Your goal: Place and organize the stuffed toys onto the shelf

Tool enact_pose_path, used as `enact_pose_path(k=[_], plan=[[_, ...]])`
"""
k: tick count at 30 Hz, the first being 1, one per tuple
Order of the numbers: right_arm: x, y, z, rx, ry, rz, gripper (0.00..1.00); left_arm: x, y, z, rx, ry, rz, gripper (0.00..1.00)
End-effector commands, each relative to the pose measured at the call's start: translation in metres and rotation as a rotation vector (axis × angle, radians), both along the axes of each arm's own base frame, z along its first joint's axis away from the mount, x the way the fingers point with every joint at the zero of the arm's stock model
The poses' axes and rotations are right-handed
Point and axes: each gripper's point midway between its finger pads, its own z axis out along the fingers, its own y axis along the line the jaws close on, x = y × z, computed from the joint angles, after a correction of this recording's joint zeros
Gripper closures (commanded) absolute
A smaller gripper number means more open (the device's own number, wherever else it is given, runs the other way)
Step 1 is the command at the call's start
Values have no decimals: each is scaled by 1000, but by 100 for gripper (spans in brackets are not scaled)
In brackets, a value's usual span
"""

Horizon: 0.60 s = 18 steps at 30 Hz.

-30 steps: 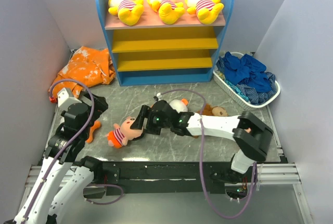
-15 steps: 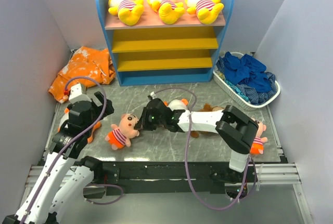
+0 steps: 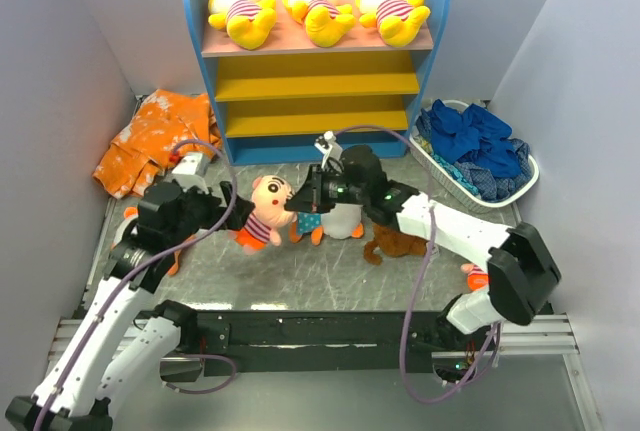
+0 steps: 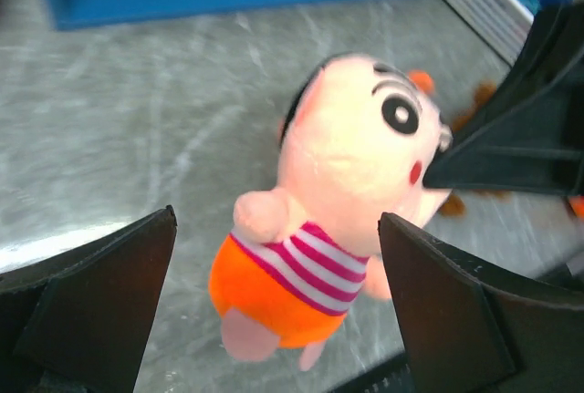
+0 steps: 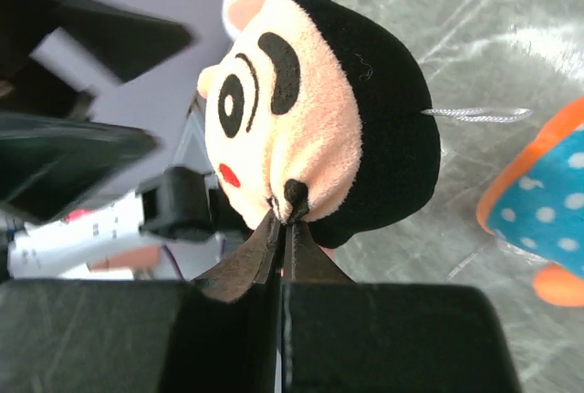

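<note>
A stuffed toy in a pink-striped shirt and orange shorts [image 3: 262, 215] hangs above the table. My right gripper [image 3: 296, 203] is shut on the side of its head [image 5: 310, 110], with the tips [image 5: 285, 220] pinching the plush. My left gripper [image 3: 232, 213] stands open at the toy's left. In the left wrist view the toy's body [image 4: 310, 265] hangs between that gripper's [image 4: 276, 229] spread fingers, untouched. The shelf [image 3: 300, 149] stands at the back with three yellow toys [image 3: 318, 6] on its pink top board; its yellow boards are bare.
A dotted-shirt doll [image 3: 310, 223], a white plush [image 3: 346, 217] and a brown monkey [image 3: 396, 242] lie under my right arm. Another doll [image 3: 478, 273] peeks out by its elbow. An orange cloth [image 3: 160, 136] lies back left. A white basket [image 3: 448, 179] of blue cloths sits right.
My right gripper shut on the striped toy's head and lifted it off the table toward the shelf. My left arm swung in, bringing its open gripper around the toy.
</note>
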Motion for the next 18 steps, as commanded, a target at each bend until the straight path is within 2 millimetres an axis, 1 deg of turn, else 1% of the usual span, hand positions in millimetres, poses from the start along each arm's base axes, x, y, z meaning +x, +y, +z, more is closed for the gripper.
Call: enact_pose_path(k=[1, 2, 4, 5, 7, 8, 10, 11, 15, 16, 18], plan=[[-24, -17, 27, 2, -126, 165, 100, -7, -38, 29, -27, -73, -262, 1], [-27, -19, 38, 11, -154, 186, 100, -7, -42, 29, -31, -66, -289, 0], [-29, -25, 43, -2, -180, 199, 100, -4, -44, 32, -31, -66, -298, 1], [-32, -28, 53, 16, -204, 206, 100, -4, -46, 32, -30, -66, -309, 1], [-30, -34, 59, 25, -218, 196, 100, -3, -48, 33, -26, -64, -320, 1], [-29, -38, 67, 34, -234, 187, 100, -2, -48, 33, -21, -63, -327, 2], [-28, -43, 72, 37, -243, 186, 100, -4, -52, 30, -18, -45, -360, 2], [-28, -45, 77, 43, -255, 185, 100, -6, -54, 29, -14, -42, -379, 3], [-26, -48, 82, 41, -264, 183, 100, -23, -72, 35, -76, -34, -521, 2], [-24, -49, 82, 37, -263, 181, 100, -33, -78, 37, -109, -33, -582, 1], [-23, -50, 84, 37, -270, 178, 100, -37, -84, 45, -151, -53, -614, 1]])
